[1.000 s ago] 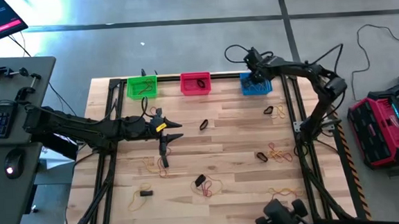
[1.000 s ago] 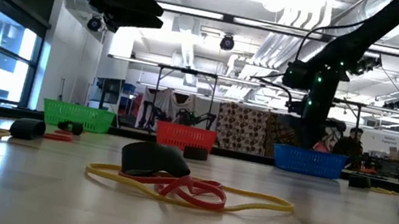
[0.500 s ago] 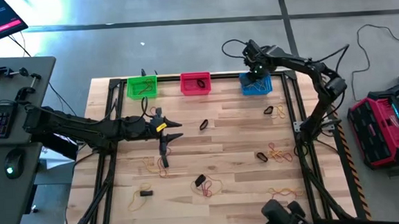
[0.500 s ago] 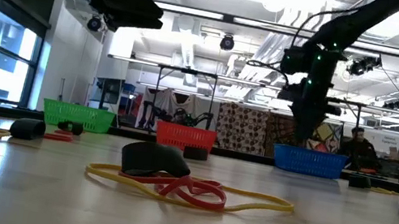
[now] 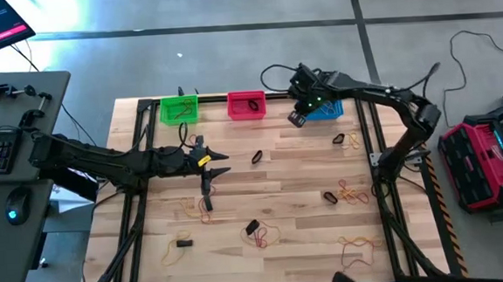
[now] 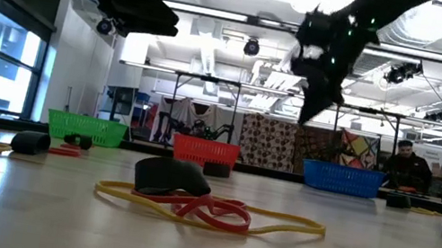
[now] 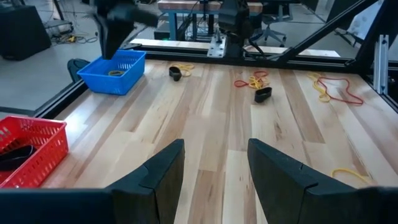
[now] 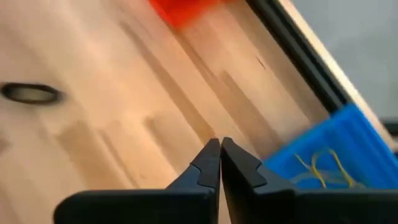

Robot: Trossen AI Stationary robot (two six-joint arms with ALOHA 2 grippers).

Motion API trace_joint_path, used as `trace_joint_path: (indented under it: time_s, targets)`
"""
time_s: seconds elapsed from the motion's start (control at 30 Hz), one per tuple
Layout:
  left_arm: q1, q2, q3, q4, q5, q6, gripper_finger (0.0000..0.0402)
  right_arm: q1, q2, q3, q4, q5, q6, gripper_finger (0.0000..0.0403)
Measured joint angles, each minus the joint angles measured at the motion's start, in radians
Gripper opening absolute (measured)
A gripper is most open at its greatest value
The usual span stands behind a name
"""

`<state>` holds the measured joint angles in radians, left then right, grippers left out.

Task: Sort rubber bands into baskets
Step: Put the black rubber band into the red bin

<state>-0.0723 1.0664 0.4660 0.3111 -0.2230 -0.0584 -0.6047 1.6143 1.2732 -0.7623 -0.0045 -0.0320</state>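
Sorting looks roughly a third done, judging by what lies where. Blue basket [image 5: 326, 110], upper right of centre in the high view, has tan bands in it, visible in the right wrist view. Green basket [image 5: 179, 109] and red basket [image 5: 247, 104] sit left of it along the table's top edge, each with something dark inside; can't tell exactly what.

Right gripper [image 5: 298, 116] hangs in the air just left of the blue basket, between it and the red one. Fingertips pressed together, nothing visible between them, so it reads as empty.

Left gripper [image 5: 219, 162] hovers over the left-centre of the table [image 5: 299, 199], fingers spread apart, holding nothing.

Left to do, all loose on the wood in the high view:
- black band [image 5: 257, 156] at centre
- black and tan pair [image 5: 344, 140] at right, below the blue basket
- red/tan tangle with a black one [image 5: 345, 193] at lower right
- tan and red loops [image 5: 356, 240] near the bottom right edge
- black plus red cluster [image 5: 259, 233] at bottom centre
- tan loop with black piece [image 5: 177, 246] at lower left
- tan/red loops [image 5: 200, 207] under the left gripper

My read: most of the bands are unsorted, a good many picks remaining.
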Motion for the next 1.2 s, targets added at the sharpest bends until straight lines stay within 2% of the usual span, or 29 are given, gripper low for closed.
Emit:
trace_joint_path:
  time_s: [0.13, 0.27, 0.43, 0.6, 0.8, 0.97, 1.2]
  targets:
    - [0.0, 0.0, 0.0, -0.01, 0.027, -0.007, 0.0171, 0.086, -0.047, 0.0, 0.061, -0.005, -0.012, 0.0001]
    - [-0.001, 0.0, 0.0, -0.051, 0.084, -0.016, 0.017, 0.181, -0.072, -0.062, 0.206, -0.007, -0.013, 0.0001]
    - [-0.024, 0.0, 0.0, -0.106, 0.108, -0.017, 0.017, 0.286, -0.09, -0.232, 0.46, -0.007, 0.038, 0.0]
    - [-0.072, 0.0, 0.0, -0.147, 0.109, -0.017, 0.017, 0.399, -0.091, -0.436, 0.799, 0.014, 0.112, 0.0]
    - [-0.144, 0.0, 0.0, -0.208, 0.109, -0.061, 0.017, 0.55, -0.091, -0.618, 1.159, 0.095, 0.147, 0.0]
    - [-0.208, 0.0, 0.046, -0.347, 0.109, -0.097, 0.0169, 0.643, -0.092, -0.667, 1.239, 0.081, 0.137, 0.0]
    - [-0.317, -0.001, 0.128, -0.575, 0.131, -0.227, 0.016, 0.702, -0.092, -0.666, 1.249, 0.023, 0.137, 0.0]
